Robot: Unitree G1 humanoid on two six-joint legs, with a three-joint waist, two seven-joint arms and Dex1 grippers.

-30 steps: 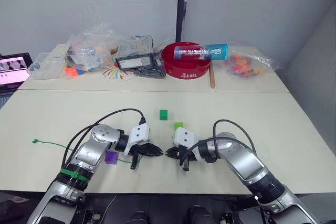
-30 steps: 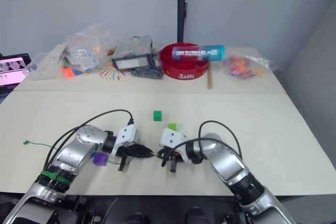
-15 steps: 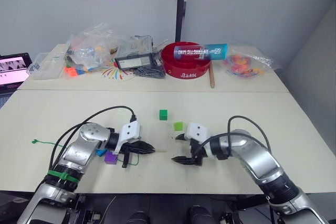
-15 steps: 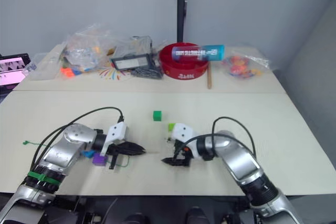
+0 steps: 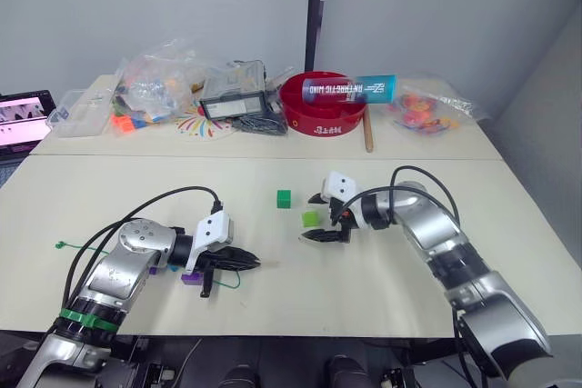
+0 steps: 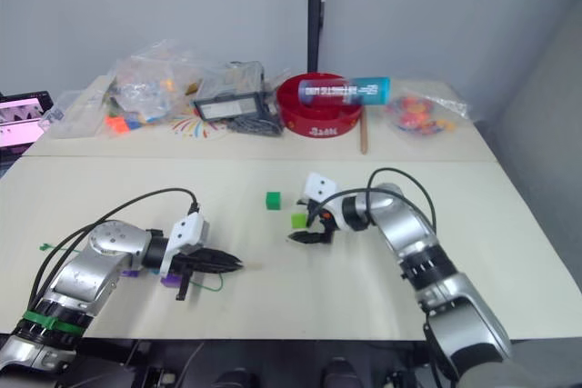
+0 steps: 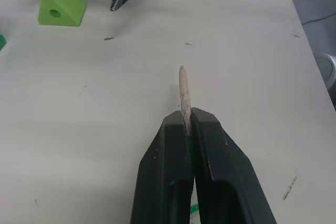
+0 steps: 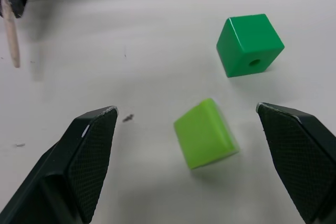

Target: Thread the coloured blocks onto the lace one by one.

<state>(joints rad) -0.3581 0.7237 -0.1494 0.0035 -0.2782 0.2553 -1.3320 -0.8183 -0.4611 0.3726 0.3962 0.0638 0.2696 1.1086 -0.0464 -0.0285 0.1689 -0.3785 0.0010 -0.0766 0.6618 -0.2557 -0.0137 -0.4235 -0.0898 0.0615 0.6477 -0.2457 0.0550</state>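
From the head camera, your left gripper (image 5: 244, 263) lay low on the table (image 5: 509, 224), jaws pressed together on the pale tip of the lace (image 5: 95, 249), whose green cord trailed away toward nine o'clock to its knot. A purple block (image 5: 191, 277) sat just beside that wrist on the cord's line; whether it was threaded I could not tell. Your right gripper (image 5: 320, 216) hovered with jaws spread around the light green block (image 5: 311, 219), and the dark green block (image 5: 284, 198) stood near it at about ten o'clock. In the left wrist view, your fingers (image 7: 173, 156) pinched the needle-like tip (image 7: 183, 92) with a fair part of it poking forward, pointing toward twelve o'clock, the light green block's hole facing the camera off at eleven o'clock. In the right wrist view, the two pads (image 8: 89, 150) stood wide on either side of the light green block, which lay tilted, with no hole visible from there, the dark green one beyond it at one o'clock. The risk, as I judged it: closing on a tilted block could squirt it sideways or cover its hole with a pad, and then the tip would have nothing to enter; the tip might also slip in your pinch.
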